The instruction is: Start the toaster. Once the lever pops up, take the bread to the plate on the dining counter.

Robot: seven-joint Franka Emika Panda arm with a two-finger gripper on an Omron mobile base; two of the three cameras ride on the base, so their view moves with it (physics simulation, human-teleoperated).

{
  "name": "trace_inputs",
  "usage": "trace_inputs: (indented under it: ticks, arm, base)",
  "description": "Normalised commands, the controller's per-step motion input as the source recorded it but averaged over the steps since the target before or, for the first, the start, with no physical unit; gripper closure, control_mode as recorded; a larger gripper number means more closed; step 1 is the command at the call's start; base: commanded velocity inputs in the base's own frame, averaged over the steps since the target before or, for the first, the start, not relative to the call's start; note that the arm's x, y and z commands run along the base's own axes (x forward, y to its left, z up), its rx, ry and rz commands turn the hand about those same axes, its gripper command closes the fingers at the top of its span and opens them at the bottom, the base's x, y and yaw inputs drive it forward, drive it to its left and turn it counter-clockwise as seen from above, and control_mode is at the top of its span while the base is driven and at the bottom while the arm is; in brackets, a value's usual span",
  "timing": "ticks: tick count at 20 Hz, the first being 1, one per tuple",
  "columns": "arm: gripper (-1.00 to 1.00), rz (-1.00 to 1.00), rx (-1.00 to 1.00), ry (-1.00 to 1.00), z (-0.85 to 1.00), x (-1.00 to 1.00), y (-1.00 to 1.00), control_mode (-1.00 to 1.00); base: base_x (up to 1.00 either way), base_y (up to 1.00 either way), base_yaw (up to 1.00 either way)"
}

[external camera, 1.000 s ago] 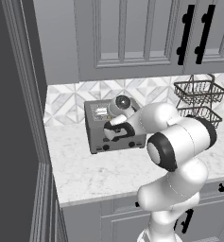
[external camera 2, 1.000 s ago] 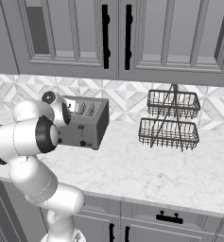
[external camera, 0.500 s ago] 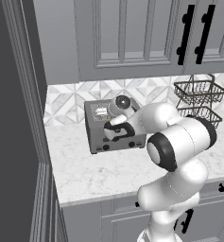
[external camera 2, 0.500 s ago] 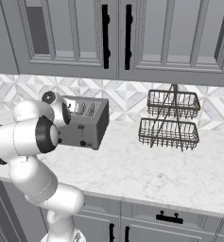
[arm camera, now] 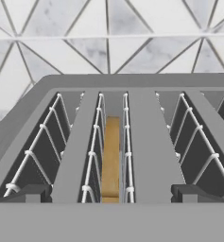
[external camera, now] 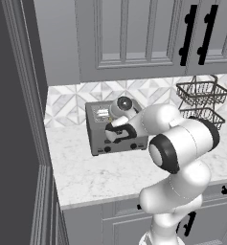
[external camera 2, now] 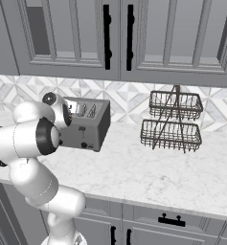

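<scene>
Both base views look forward and down from behind the arm, sharing the toaster (external camera: 116,128); the hand view hangs close above its slots.

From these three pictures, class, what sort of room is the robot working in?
Most likely a home kitchen: a four-slot toaster on a marble wall counter, grey cupboards above, and a two-tier wire basket beside it.

Matt grey metal toaster (arm camera: 146,127) with white wire racks; veined, polished marble counter (external camera 2: 148,167).
</scene>
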Motion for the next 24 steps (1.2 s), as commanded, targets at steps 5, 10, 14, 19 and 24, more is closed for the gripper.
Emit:
trace_inputs:
  ticks: [5,10,14,19,24]
  arm:
    - [-1.00,0.00,0.00,0.00,0.00,0.00,0.00,-1.00]
    - [-1.00,0.00,0.00,0.00,0.00,0.00,0.00,-1.00]
    - [-1.00,0.00,0.00,0.00,0.00,0.00,0.00,-1.00]
    - [-1.00,0.00,0.00,0.00,0.00,0.00,0.00,-1.00]
    - [-1.00,0.00,0.00,0.00,0.00,0.00,0.00,-1.00]
  base:
    - [0.00,0.00,0.00]
    - [0.00,0.00,0.00]
    - [0.00,0.00,0.00]
    - [0.00,0.00,0.00]
    - [0.00,0.00,0.00]
